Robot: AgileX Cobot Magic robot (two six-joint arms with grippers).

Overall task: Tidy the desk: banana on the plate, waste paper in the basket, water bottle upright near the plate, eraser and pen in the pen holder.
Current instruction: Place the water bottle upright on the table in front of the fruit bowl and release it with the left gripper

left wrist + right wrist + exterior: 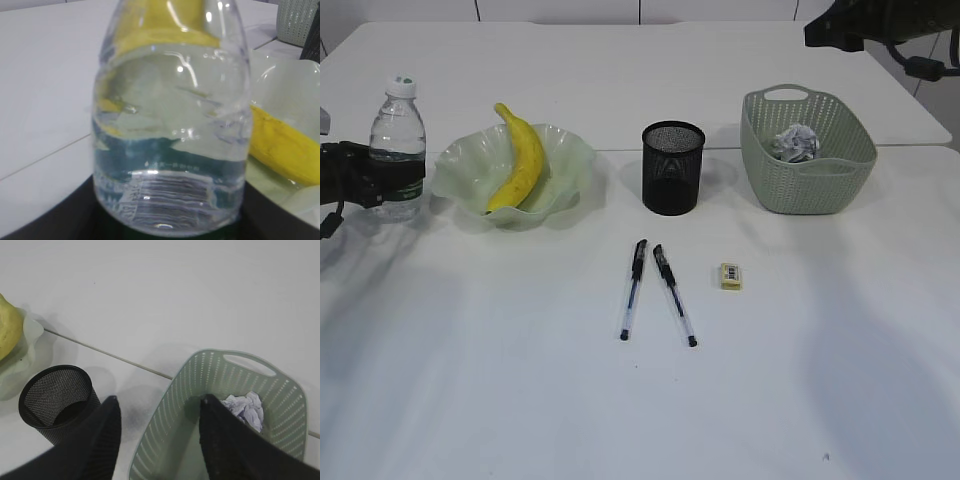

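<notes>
Currently, bottle: the water bottle [397,150] is standing upright just beside the plate [570,160], on its left, with the left gripper [375,178] wrapping its labelled lower body.
Left claw: it is sitting closed round the bottle; the left wrist view is filling with the bottle's clear wall [170,125], so the fingertips themselves are hidden.
Right claw: the right gripper [157,440] is hanging above the basket [170,405], jaws partly open and carrying nothing.
Done so far: the banana [520,160] is lying on the plate and the waste paper [796,143] is resting in the basket.
Left to do: two pens [634,288] [674,295] and the eraser [730,276] are lying on the table [470,380] in front of the pen holder [673,167].
Handling, bottle: it is looking partly filled, so fairly heavy low down; thin, smooth plastic may be giving under a squeeze, so a low hold suits it.
Handling, pens and eraser: light and stiff; each pen is asking for a pinch across mid-barrel, the eraser across its short sides.
Views: only the exterior view is showing pens and eraser; the right wrist view alone is looking down into the holder, which seems empty.
</notes>
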